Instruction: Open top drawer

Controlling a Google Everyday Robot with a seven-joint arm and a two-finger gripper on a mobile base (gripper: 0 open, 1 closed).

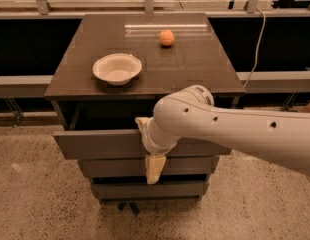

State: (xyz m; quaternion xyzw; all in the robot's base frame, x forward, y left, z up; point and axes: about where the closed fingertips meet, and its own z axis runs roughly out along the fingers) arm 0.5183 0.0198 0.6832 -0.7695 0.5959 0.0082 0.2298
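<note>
While the matte dark grey-brown top drawer (95, 144) sits partly pulled out beneath the smooth square tabletop (195, 69), its flat rectangular front faces the camera, long axis running left to right. The rounded white gripper (149, 151) lies against that front near its middle; it is open.
</note>
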